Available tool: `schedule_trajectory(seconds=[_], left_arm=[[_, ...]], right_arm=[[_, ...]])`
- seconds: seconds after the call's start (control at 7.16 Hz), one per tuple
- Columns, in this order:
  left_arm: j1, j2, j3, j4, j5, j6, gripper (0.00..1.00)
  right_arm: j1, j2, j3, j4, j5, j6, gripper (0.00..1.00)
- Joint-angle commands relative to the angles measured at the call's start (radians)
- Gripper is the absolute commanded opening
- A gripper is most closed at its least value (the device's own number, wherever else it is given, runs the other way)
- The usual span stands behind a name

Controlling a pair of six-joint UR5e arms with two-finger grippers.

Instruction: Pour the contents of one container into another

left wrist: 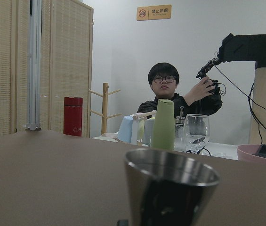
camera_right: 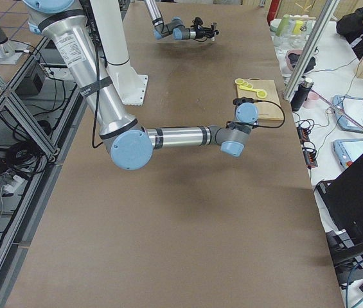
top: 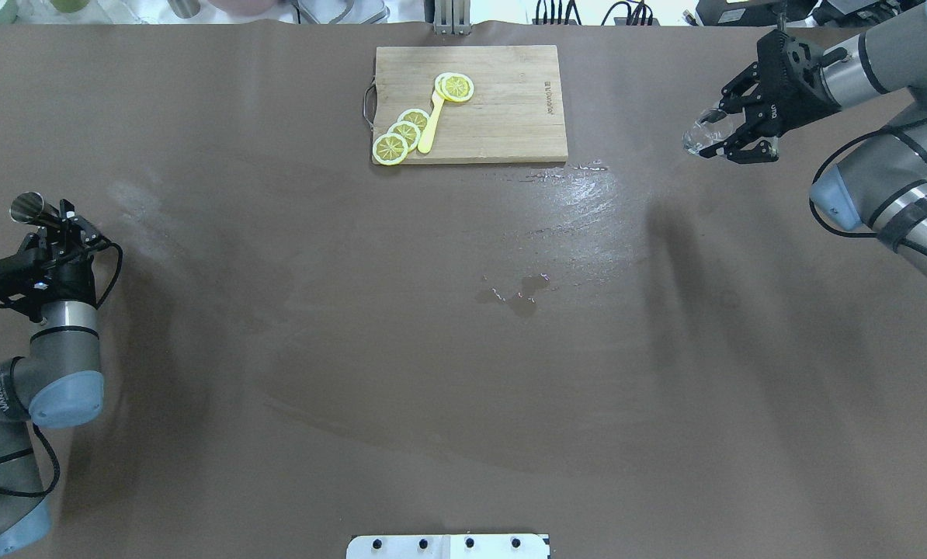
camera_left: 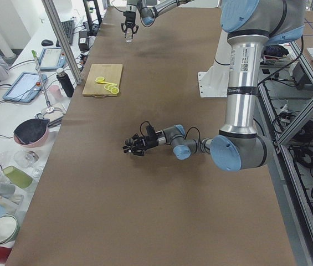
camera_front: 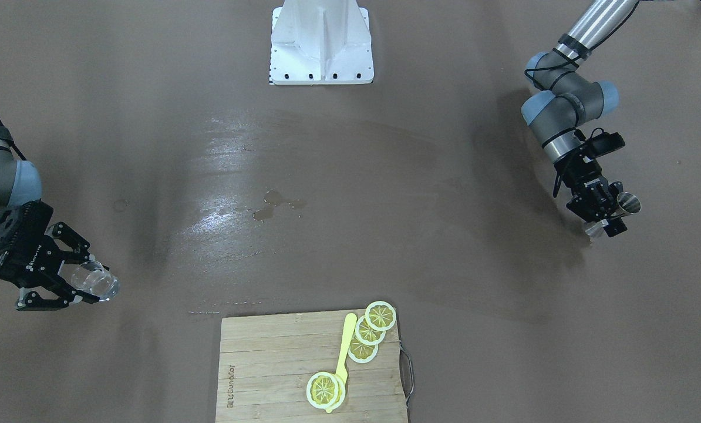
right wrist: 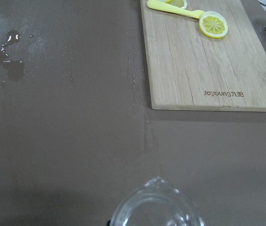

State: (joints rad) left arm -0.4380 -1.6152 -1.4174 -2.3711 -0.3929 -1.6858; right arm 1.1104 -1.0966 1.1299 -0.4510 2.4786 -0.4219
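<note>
Clamping a steel cup (top: 29, 207) between its fingers, the left hand (top: 56, 219) hangs over the left end of the bench (top: 277, 349). In the left wrist view the cup stands mouth upward, its rim bright and its inside dark. Whether it holds anything cannot be told.

At the opposite end, the right hand (top: 723, 130) is closed around a clear glass (top: 698, 133) and holds it above the bench surface. The right wrist view looks down over the glass's rim, which has a small pouring lip. The two vessels are well apart, one at each end of the bench.

Between them, toward the far edge from the robot, lies a wooden cutting board (top: 502, 109). It carries several lemon slices (top: 390, 147) and a yellow utensil (top: 431, 124) whose end lies under one slice. A small puddle (top: 522, 295) shines on the bench near its middle, with wet streaks just beside the board. Beyond the bench's far edge a person (left wrist: 170, 89) sits behind bottles and glassware.
</note>
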Motion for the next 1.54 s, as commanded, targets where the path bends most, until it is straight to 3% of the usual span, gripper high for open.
schedule_trajectory(seconds=[0.0,0.14,0.42,0.56,0.7,0.84,1.12,1.26,1.4], left_arm=[[-0.001,-0.11,-0.098,0.0,-0.001,0.151,0.0],[-0.001,-0.197,-0.1,0.001,0.002,0.172,0.0],[-0.001,-0.363,-0.091,-0.002,-0.015,0.449,0.0],[-0.001,-0.459,-0.066,0.0,-0.091,0.499,0.0],[0.001,-0.583,0.022,0.001,-0.104,0.553,0.0],[0.016,-0.642,0.043,-0.003,-0.125,0.652,0.0],[0.027,-0.71,0.038,-0.013,-0.339,0.791,0.0],[0.033,-0.716,0.023,-0.016,-0.36,0.87,0.0],[0.057,-0.768,0.037,-0.026,-0.369,0.92,0.0]], right_arm=[[-0.003,0.001,0.002,0.0,0.0,0.0,0.0],[-0.003,0.001,0.002,-0.002,-0.001,0.0,0.0],[-0.004,0.011,0.045,-0.066,-0.004,0.002,0.0],[-0.004,0.01,0.092,-0.115,-0.006,0.002,0.0],[-0.003,0.006,0.161,-0.174,-0.006,0.002,0.0],[-0.004,-0.003,0.245,-0.245,-0.007,0.002,0.0],[0.003,0.0,0.332,-0.317,0.006,0.003,0.0],[0.022,-0.003,0.349,-0.322,0.009,0.002,0.0],[0.029,0.009,0.396,-0.406,0.006,-0.001,0.0]])
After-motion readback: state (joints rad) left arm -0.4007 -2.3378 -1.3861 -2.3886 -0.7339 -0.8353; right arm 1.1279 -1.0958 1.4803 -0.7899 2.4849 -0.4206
